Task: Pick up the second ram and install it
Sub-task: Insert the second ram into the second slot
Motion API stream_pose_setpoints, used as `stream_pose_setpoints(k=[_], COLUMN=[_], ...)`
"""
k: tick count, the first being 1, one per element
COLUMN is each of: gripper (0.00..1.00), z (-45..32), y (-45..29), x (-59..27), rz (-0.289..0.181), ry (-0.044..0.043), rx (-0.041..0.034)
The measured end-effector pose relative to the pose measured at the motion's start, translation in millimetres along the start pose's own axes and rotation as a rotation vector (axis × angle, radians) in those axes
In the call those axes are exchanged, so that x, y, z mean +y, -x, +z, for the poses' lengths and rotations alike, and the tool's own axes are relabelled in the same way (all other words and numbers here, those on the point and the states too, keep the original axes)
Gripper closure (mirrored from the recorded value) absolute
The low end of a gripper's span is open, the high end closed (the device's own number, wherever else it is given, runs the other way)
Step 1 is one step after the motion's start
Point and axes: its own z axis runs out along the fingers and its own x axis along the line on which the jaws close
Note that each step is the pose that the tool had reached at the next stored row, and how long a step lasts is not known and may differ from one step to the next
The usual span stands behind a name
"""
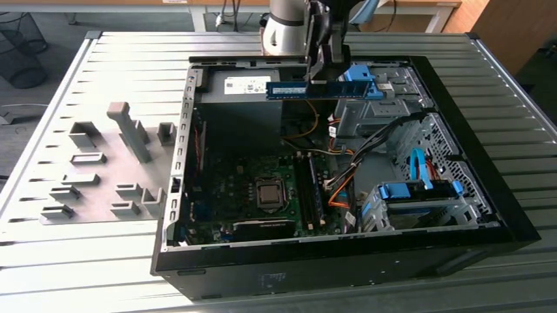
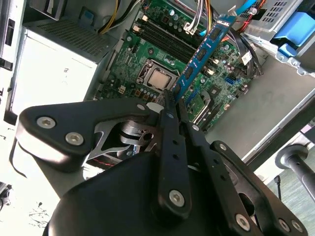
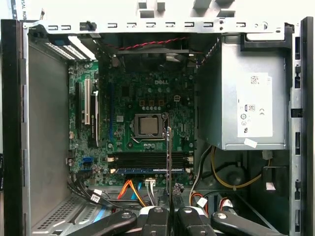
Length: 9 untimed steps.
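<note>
Exterior view: the gripper (image 1: 315, 73) was clamped on the ram (image 1: 291, 90), held level and on edge above the open case (image 1: 487, 215), well clear of the board. Second wrist view: the fingers (image 2: 170, 128) pinched the ram (image 2: 204, 49), most of it jutting out over the board (image 2: 147, 54). First wrist view: the ram (image 3: 169, 152) sat edge-on, lying across the slots (image 3: 142, 160), not along them. Risks: lowered at this angle it would likely not seat. It could pivot in the pinch or snag the cables (image 3: 135, 191).

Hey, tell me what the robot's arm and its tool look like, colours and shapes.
The arm is a smooth silver-grey cylinder. The tool is matt black, with two slim flat fingers on hinged linkage bars, fastened with round silver screws, above a rounded black body.
</note>
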Motion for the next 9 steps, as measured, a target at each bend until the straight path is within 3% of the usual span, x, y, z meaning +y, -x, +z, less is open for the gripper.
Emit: stream_pose_setpoints(k=[9], gripper=[0.86], z=[1.2], y=[0.0], x=[0.0], rz=[0.107], ry=[0.0001], rx=[0.0013])
